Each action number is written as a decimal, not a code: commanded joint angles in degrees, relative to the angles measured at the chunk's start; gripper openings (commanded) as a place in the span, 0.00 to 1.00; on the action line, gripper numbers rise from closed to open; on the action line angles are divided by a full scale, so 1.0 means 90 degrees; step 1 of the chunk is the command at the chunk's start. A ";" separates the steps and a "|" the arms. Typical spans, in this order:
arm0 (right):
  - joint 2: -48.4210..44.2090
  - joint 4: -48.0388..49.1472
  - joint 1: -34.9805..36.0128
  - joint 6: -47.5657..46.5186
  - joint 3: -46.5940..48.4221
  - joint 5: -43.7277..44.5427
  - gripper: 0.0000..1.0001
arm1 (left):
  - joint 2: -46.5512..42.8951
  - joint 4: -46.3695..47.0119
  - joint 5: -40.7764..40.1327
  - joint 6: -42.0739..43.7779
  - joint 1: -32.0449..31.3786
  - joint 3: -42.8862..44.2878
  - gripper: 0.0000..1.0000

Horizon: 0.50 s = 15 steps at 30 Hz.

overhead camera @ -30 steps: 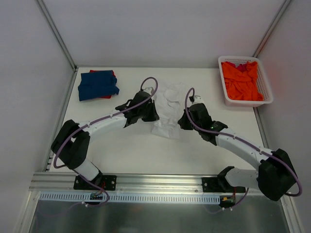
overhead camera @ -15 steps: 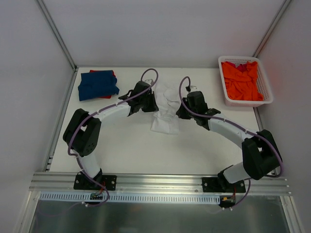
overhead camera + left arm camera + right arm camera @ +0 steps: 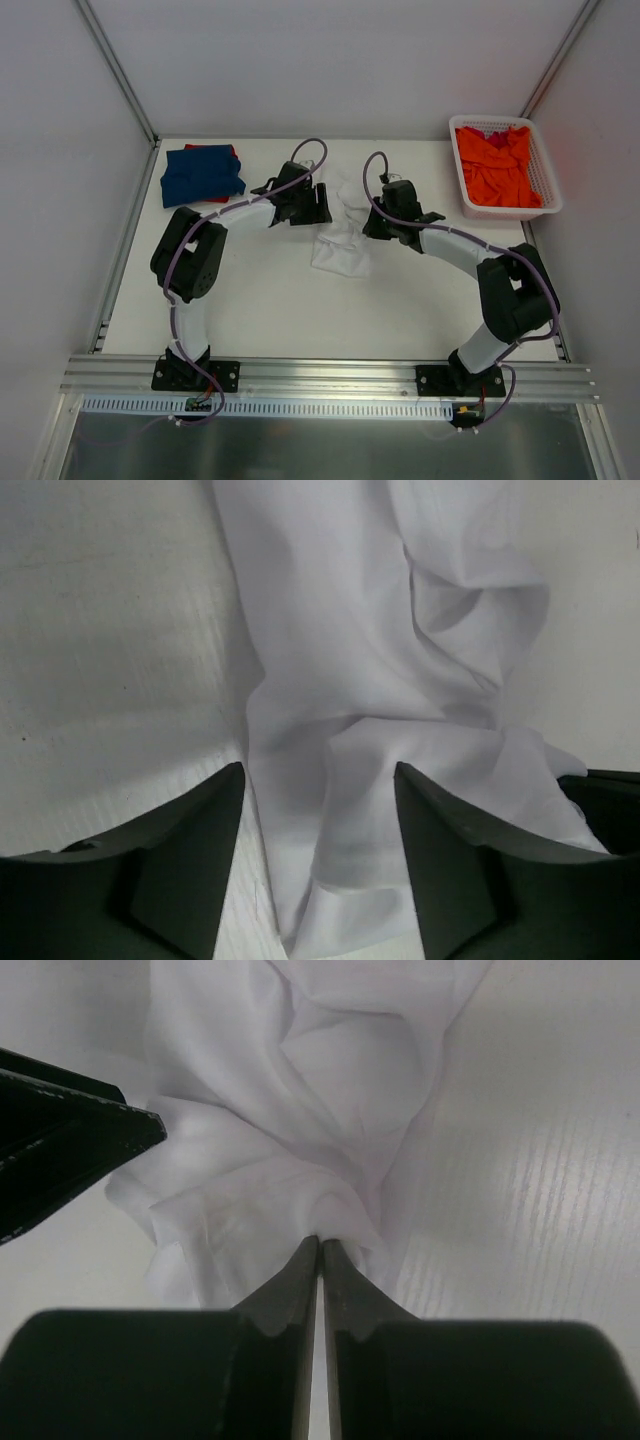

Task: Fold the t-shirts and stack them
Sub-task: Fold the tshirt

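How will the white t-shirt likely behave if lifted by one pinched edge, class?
Probably floppy: the white t-shirt lies in soft creases and bunches where the right gripper pinches it. Likely light, since the cloth looks thin. It would probably sag and unfold, not hold shape.

Left of the crumpled white cloth t-shirt [image 3: 340, 252], the red cloth t-shirt [image 3: 212, 148] is lying mostly under the folded dark blue cloth t-shirt [image 3: 202, 175], showing only thin edges. The left end effector [image 3: 318, 207] and right end effector [image 3: 376, 226] are covering parts of the white shirt's side edges, and both wrist views are cropping it. A fold is disappearing between the right end effector's closed fingers [image 3: 290, 1290]. Right of the white shirt, something magenta beneath the orange cloth t-shirt [image 3: 495, 170] in the white plastic lattice basket [image 3: 505, 212] is showing too small to identify.
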 commanded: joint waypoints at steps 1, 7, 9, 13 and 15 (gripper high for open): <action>0.0172 -0.0033 -0.0080 -0.0136 0.0291 -0.0095 0.08 | 0.0212 -0.0040 -0.0116 0.0174 0.0184 0.0328 0.65; 0.0300 -0.0033 -0.0158 -0.0136 0.0369 -0.0125 0.28 | 0.0350 -0.0079 -0.0145 0.0262 0.0281 0.0602 0.99; 0.0290 -0.0053 -0.0207 -0.0165 0.0389 -0.0095 0.36 | 0.0301 -0.0098 -0.0145 0.0272 0.0301 0.0593 0.99; 0.0339 -0.0238 -0.0382 -0.0214 0.0642 -0.0007 0.43 | -0.0031 -0.0118 -0.0116 0.0165 0.0301 0.0339 0.99; 0.0427 -0.0394 -0.0431 -0.0253 0.0924 -0.0007 0.44 | -0.0283 -0.0118 -0.0116 0.0097 0.0301 0.0066 0.99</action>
